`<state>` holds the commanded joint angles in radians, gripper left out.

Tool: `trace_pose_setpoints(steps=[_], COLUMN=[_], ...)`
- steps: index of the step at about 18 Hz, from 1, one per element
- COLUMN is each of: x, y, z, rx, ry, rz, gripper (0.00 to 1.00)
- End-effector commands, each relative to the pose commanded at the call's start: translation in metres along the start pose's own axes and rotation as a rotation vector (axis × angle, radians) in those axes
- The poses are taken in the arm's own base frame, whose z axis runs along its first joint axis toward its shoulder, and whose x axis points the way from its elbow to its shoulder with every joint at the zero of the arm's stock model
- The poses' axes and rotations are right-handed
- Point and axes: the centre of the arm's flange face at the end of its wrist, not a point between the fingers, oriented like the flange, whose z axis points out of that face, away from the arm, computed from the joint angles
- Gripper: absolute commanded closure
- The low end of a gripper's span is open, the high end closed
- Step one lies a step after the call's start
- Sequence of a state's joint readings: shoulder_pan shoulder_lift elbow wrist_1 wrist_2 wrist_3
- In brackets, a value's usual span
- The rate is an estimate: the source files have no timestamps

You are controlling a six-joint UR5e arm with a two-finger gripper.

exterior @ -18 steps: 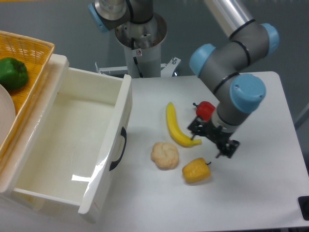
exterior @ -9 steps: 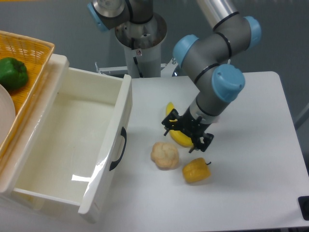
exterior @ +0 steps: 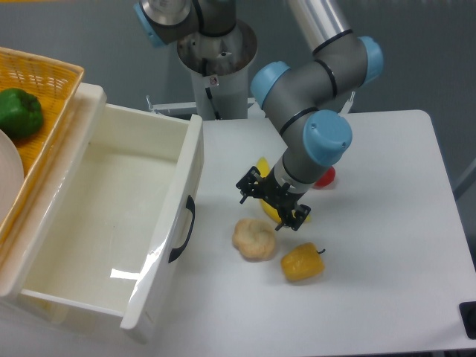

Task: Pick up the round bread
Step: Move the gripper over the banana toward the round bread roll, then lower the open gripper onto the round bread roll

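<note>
The white table [exterior: 387,245] carries everything; its right and front edges are in view, with bare surface along both. On its left stands a white open drawer [exterior: 111,216], its front panel with a dark handle [exterior: 181,228] facing the produce. A yellow wicker basket [exterior: 41,111] at far left holds a green pepper [exterior: 18,111].

The arm [exterior: 312,97] reaches down from the top centre over the middle of the table. Its gripper [exterior: 272,199] hangs above the banana [exterior: 262,168], hiding most of it; the two fingers stand apart, nothing between them.

The round bread [exterior: 253,238] lies on the table just below and left of the gripper, not touched by it. A narrow strip of bare table separates it from the drawer front. Just to its right, apart by a small gap, lies the yellow pepper [exterior: 302,262]. A red object [exterior: 326,177] shows partly behind the arm's wrist; what it is cannot be told
</note>
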<state>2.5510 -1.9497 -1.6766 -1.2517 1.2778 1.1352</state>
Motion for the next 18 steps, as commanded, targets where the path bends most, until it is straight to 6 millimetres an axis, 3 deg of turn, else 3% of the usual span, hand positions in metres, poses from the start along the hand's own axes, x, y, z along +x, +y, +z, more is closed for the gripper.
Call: trace_pose_setpoints(steps=[3, 8, 15, 18], x=[0.004, -0.004, 0.002, 0.002], y=[-0.004, 0.002, -0.007, -0.009], z=[0.007, 0.036, 0.067, 0.071], rx=[-0.006, -0.076, -0.112, -0.121], ry=[0.001, -0.029, -0.060, -0.064], rz=[0.010, 0.019, 0.003, 0.002], gripper=[0.00, 0.00, 0.00, 0.00])
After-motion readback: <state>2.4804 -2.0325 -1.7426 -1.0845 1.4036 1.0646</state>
